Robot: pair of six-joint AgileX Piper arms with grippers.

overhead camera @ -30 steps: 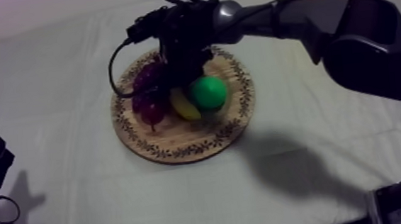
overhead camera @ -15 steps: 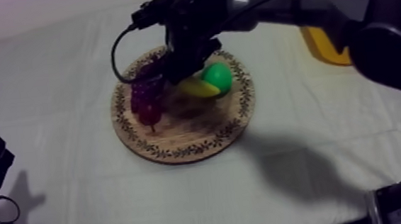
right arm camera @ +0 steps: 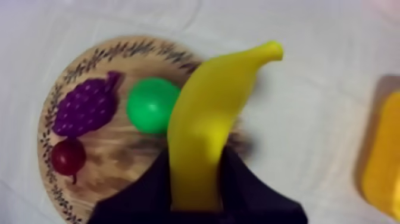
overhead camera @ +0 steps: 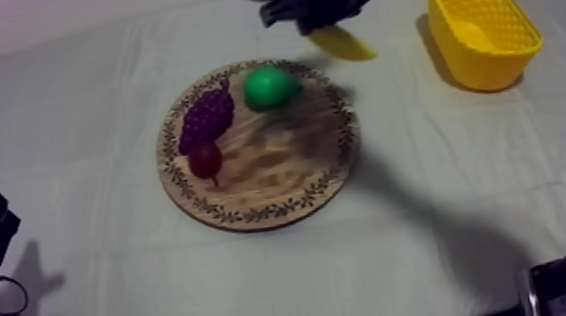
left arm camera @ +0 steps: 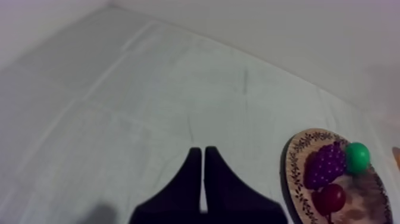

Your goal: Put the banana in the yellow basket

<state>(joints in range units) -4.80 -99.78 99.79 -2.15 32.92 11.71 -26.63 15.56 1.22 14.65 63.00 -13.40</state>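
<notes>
My right gripper [overhead camera: 325, 20] holds the yellow banana [overhead camera: 340, 42] in the air, past the far rim of the wooden board [overhead camera: 279, 175] and left of the yellow basket [overhead camera: 483, 30]. In the right wrist view the banana [right arm camera: 205, 131] stands up between my black fingers [right arm camera: 143, 190], above the board [right arm camera: 119, 161]. On the board lie a green pear [overhead camera: 268, 86], purple grapes [overhead camera: 207, 116] and a small red fruit [overhead camera: 205, 159]. My left gripper [left arm camera: 203, 179] is shut on nothing, over bare cloth left of the board [left arm camera: 300, 179]; its arm rests at the lower left of the top view.
The basket is empty and stands at the far right of the table. A corner of the basket [right arm camera: 384, 161] shows beside the banana in the right wrist view. Bare cloth lies between board and basket and along the near side.
My right gripper has lifted the banana off the board and carried it up and to the right, toward the basket. The pear, grapes and red fruit now lie uncovered. The left arm has not moved.
</notes>
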